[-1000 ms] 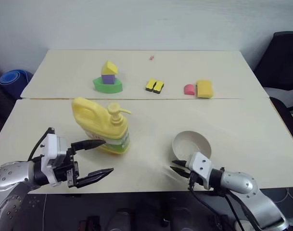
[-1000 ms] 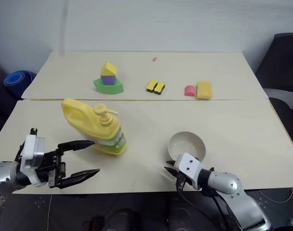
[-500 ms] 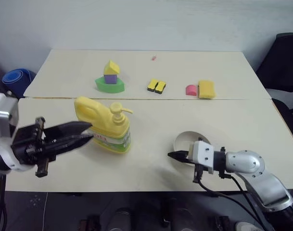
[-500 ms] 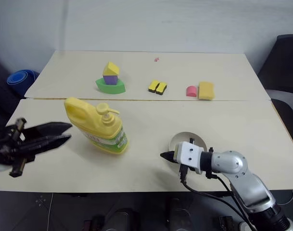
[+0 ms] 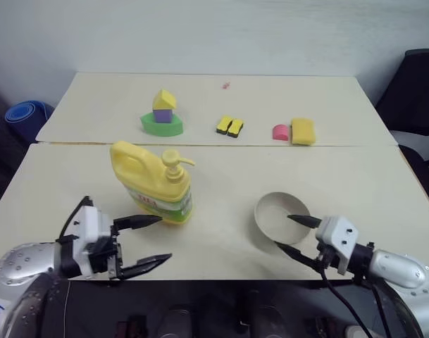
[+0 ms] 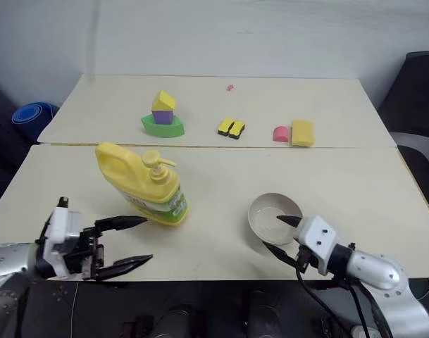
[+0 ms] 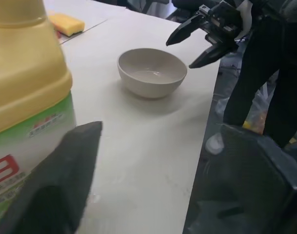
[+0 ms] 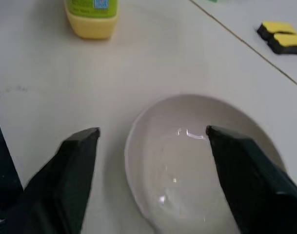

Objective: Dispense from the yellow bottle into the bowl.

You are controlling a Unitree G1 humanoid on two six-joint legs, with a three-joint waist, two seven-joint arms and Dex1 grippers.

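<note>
both grippers stand spread apart and hold nothing. left gripper (image 5: 148, 241), two black fingers on a white wrist block, hovers over the near edge of the pale cream table (image 5: 355, 183), its upper finger tip just beside the base of the large yellow plastic jug with side handle, pump top and green-white label (image 5: 156, 183); whether tip and label touch cannot be told. from that gripper the yellow bottle stands upright at about one o'clock, pump spout pointing toward three o'clock.

right gripper (image 5: 296, 235) straddles the near rim of the plain round off-white bowl (image 5: 276, 213), one black finger over the bowl's inside, the other outside its rim at the table edge. from the bottle the bowl sits near, at about four o'clock, apart from it.

farther out, on the far half of the table, a purple and yellow block house on a green curved base (image 5: 161, 114) sits at twelve o'clock from the bottle, two small yellow-and-black blocks (image 5: 229, 127) at one o'clock, and a pink half-round piece (image 5: 279, 132) touching a yellow sponge block (image 5: 303, 131) at twelve o'clock from the bowl.
</note>
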